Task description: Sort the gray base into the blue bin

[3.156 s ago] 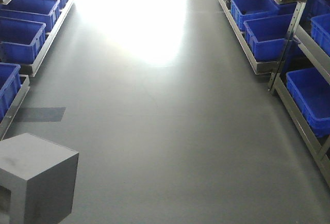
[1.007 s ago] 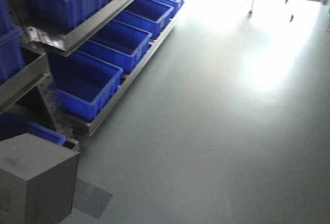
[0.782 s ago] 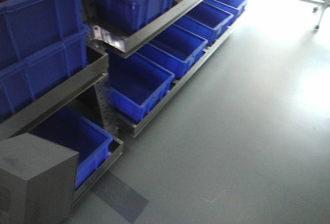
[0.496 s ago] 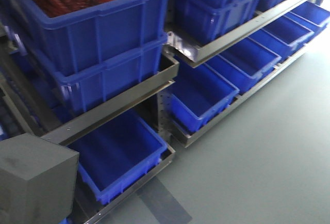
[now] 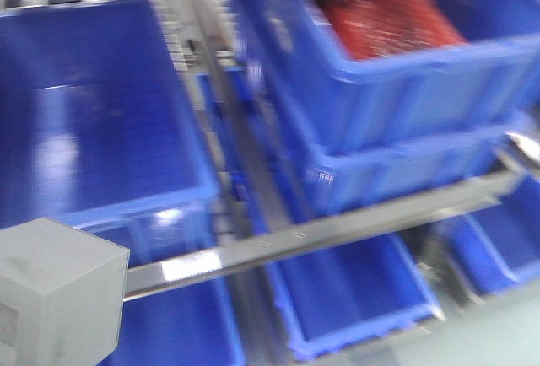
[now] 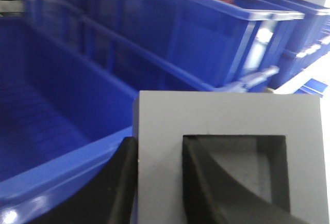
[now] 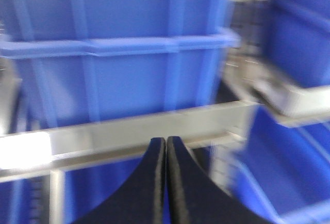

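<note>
The gray base (image 5: pixel 56 295) is a matte gray cube at the bottom left of the front view, held up in front of the shelving. In the left wrist view the gray base (image 6: pixel 227 115) shows its square recess. My left gripper (image 6: pixel 159 149) is shut on one wall of it, with one finger (image 6: pixel 122 182) outside and the other finger (image 6: pixel 203 177) inside the recess. A large empty blue bin (image 5: pixel 84 104) sits on the shelf just behind and left of the base, and its rim (image 6: pixel 56 167) lies below my left gripper. My right gripper (image 7: pixel 165 145) is shut and holds nothing.
A blue crate with red contents (image 5: pixel 390 12) is stacked on another crate at the upper right. A metal shelf rail (image 5: pixel 337 224) runs across, also in the right wrist view as a rail (image 7: pixel 134 128). More blue crates (image 5: pixel 354 298) sit on the lower level. The frames are motion-blurred.
The view has swung left from open floor to close-up shelving with blue crates. The gray base keeps its place at the bottom left of the view.
</note>
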